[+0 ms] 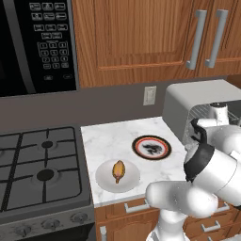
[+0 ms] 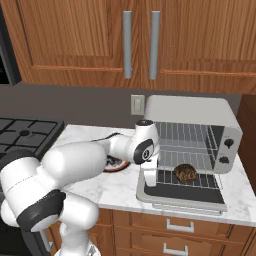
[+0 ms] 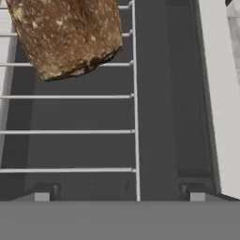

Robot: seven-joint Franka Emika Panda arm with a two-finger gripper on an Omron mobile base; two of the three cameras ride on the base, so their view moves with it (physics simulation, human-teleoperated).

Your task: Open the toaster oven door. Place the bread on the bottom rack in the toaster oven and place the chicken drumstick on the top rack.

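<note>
The toaster oven (image 2: 192, 109) stands on the counter with its door (image 2: 185, 196) folded down flat. The dark brown bread (image 2: 186, 173) lies on the bottom rack (image 2: 202, 180), and the top rack (image 2: 185, 136) above it is bare. My gripper (image 2: 150, 179) points down at the oven's front left corner, just left of the bread and apart from it. In the hand view the gripper (image 3: 119, 194) is open with nothing between its fingertips, above the rack wires (image 3: 70, 132), with the bread (image 3: 65, 33) at the top left. The chicken drumstick (image 1: 118, 171) lies on a white plate (image 1: 102, 182).
A dark-rimmed plate (image 1: 151, 147) sits between the white plate and the toaster oven (image 1: 197, 101). A gas stove (image 1: 42, 169) borders the counter on the left, under a black microwave (image 1: 37, 42). Wooden cabinets (image 2: 140, 40) hang above the oven.
</note>
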